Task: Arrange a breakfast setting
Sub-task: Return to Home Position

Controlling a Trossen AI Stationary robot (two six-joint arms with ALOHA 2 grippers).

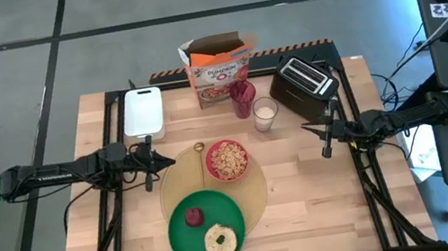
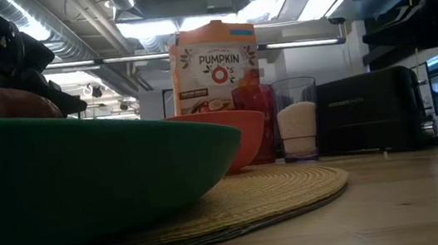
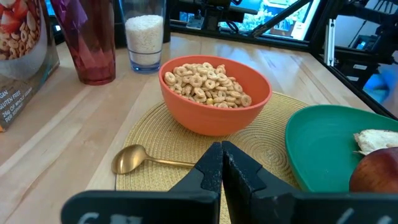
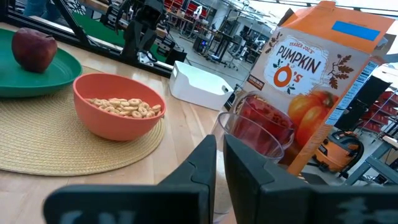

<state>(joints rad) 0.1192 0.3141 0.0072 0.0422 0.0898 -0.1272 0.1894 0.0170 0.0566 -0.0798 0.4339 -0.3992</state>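
A round tan placemat (image 1: 253, 189) lies at the table's middle. On it rest a green plate (image 1: 187, 239) holding a dark-red fruit (image 1: 193, 215) and a bread ring (image 1: 221, 240), a red bowl (image 1: 227, 160) of cereal rings, and a gold spoon (image 1: 199, 148) at the mat's far edge. My left gripper (image 1: 168, 160) is shut, left of the mat, pointing at the bowl (image 3: 214, 93). The spoon (image 3: 130, 158) lies just beyond its fingertips (image 3: 222, 165), the handle's end hidden behind them. My right gripper (image 1: 312, 131) is shut, right of the mat, near the toaster.
At the far side stand a white cutting board (image 1: 142, 112), a cereal box (image 1: 220, 71), a red tumbler (image 1: 243, 97), a glass of white grains (image 1: 265, 114) and a black toaster (image 1: 308, 82). Bare wood shows at the near right (image 1: 329, 208).
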